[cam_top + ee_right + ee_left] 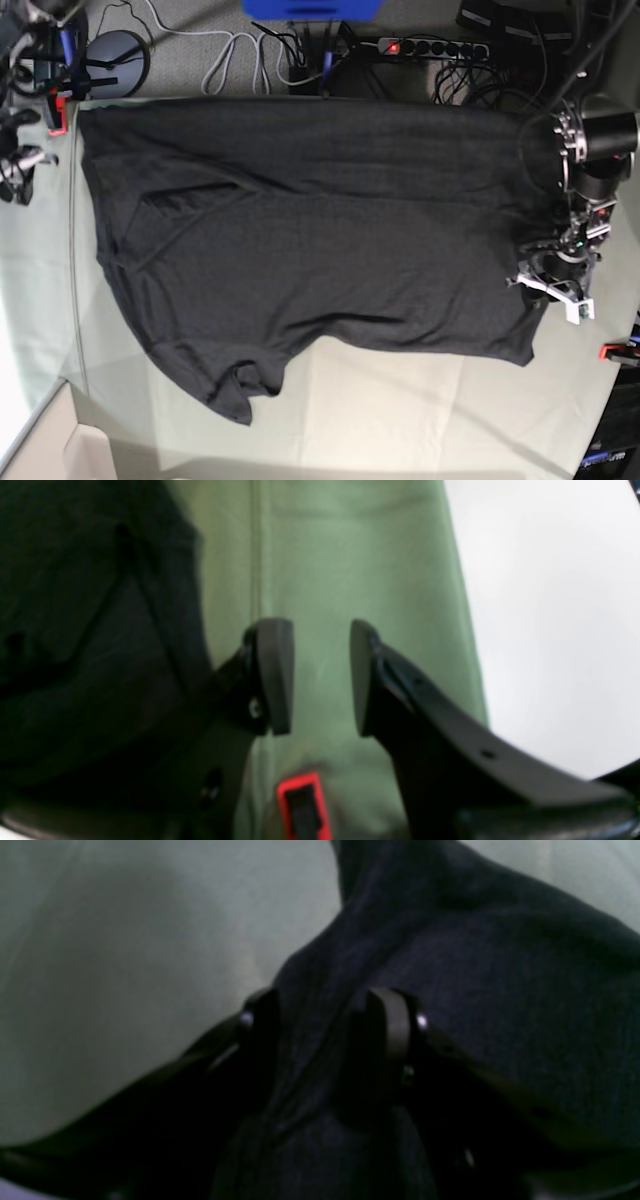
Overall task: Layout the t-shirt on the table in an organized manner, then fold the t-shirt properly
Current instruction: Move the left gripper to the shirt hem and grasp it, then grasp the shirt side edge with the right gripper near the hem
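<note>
Between the left end effector's (330,1040) fingers a ridge of shirt (500,1015) lies — not yet pinched, with bare surface (110,965) off to its left. To flatten well, I judge it should pull outward low and slowly, keeping the fabric taut.

Beside the right end effector (320,677) the shirt lies just left; its fingers stand apart, holding nothing, above green cover and a red clamp (302,805).

Overhead, the shirt spreads wide across the surface — lower hem still rumpled.
</note>
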Available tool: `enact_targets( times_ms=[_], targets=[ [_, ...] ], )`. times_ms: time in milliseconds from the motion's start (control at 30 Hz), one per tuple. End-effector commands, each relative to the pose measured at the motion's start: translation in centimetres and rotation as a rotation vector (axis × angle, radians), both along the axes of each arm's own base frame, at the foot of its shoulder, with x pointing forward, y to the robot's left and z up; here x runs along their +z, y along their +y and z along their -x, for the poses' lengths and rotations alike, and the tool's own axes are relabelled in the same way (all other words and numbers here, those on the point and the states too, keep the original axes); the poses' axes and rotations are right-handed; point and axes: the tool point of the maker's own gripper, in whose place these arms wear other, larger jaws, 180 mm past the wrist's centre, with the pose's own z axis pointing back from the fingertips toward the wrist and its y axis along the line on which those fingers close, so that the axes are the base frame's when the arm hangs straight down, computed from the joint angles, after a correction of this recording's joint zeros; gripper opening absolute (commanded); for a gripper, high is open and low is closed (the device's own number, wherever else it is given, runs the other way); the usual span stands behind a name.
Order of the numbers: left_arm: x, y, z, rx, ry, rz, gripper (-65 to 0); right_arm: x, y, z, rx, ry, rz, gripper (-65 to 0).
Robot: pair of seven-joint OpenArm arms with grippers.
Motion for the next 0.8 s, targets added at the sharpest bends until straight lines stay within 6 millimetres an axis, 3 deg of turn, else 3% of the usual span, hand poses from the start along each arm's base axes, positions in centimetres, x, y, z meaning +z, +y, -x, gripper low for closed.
enact_targets(
  times_ms=[0, 100, 233, 300, 400, 533, 767],
  targets=[
    [1.4, 0.9, -1.0, 0.006, -0.035, -0.012, -37.4, 1.9, -0.8, -1.4, 0.003, -0.054, 0.041, -45.0],
    [1.4, 0.9, -1.0, 0.006, -0.033, -0.012, -37.9, 2.3, -0.6, -3.0, 0.012, -0.061, 0.065, -44.9],
    [1.4, 0.8, -1.0, 0.003, -0.034, -0.014, -40.5, 2.1, 1.4, -6.9, 0.084, -0.064, 0.056, -44.9],
    [1.7, 0.9, -1.3, 0.005, -0.041, -0.013, -47.6, 1.1, 2.8, -9.0, 0.128, -0.040, 0.040, -44.9],
    [1.8, 0.8, -1.4, 0.004, -0.042, -0.013, -64.1, 0.1, 3.9, -12.0, 0.179, -0.006, 0.026, -44.9],
    [1.9, 0.8, -1.5, 0.004, -0.045, -0.013, -63.4, -1.2, 5.8, -15.6, 0.220, 0.019, -0.041, -44.9],
    [2.0, 0.8, -1.6, 0.004, -0.047, -0.013, -64.9, -2.9, 7.7, -19.0, 0.237, 0.048, -0.173, -44.6]
  ],
)
